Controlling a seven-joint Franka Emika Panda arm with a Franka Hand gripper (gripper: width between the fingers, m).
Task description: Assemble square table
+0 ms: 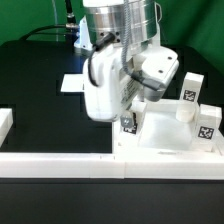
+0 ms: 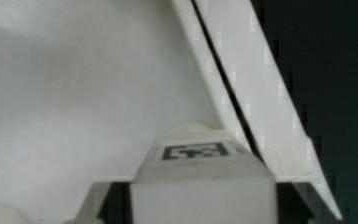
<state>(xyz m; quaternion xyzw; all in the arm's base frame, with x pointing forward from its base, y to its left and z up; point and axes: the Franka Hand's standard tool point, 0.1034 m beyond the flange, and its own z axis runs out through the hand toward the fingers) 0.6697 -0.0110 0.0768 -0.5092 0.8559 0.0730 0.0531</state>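
jaws (image 2: pixel 195 186): closed on tagged leg (image 2: pixel 197 165) | leg upright at tabletop (image 2: pixel 87 90) rim corner

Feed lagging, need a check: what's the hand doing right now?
Hand: closed on a tagged leg, held against the tabletop by its rim.

Lab: black bench (image 1: pixel 40 90), tagged parts (image 1: pixel 205 122)
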